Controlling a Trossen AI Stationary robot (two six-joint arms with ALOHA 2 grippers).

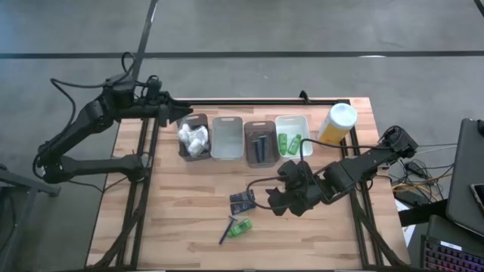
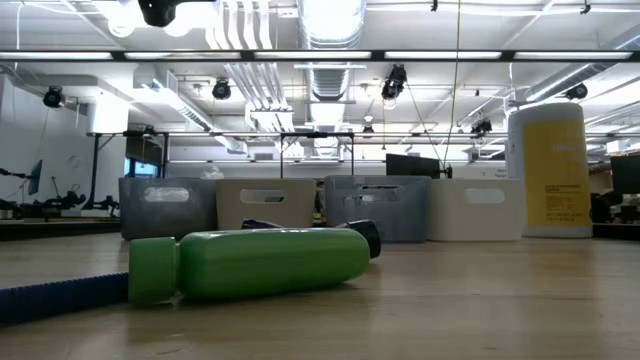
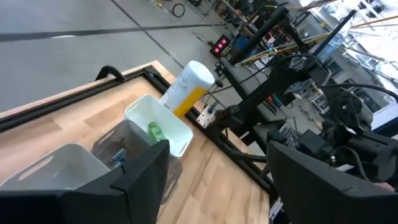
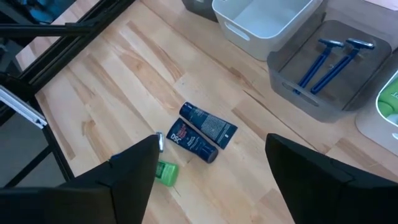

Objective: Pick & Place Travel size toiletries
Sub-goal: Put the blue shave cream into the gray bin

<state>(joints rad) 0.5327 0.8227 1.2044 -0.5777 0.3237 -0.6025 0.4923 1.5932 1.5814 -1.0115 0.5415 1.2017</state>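
Two small dark tubes (image 4: 200, 132) lie side by side on the table, also in the high view (image 1: 242, 200). A bright green mini bottle (image 1: 240, 227) lies on its side by a slim dark-blue razor (image 1: 226, 230), nearer the table's near edge. My right gripper (image 1: 274, 198) hangs open above the table just right of the tubes; in its wrist view (image 4: 212, 155) one finger covers part of the green bottle (image 4: 166, 172). My left gripper (image 1: 172, 115) moves open by the far-left bin. In the low view the green bottle (image 2: 250, 263) lies in front.
Four bins stand in a row at the far side: one with white bundles (image 1: 193, 139), a pale one (image 1: 227, 137), one with razors (image 4: 326, 62), one with green bottles (image 1: 290, 140). A tall yellow canister (image 1: 336, 122) stands at the far right. Bare wood lies left of the tubes.
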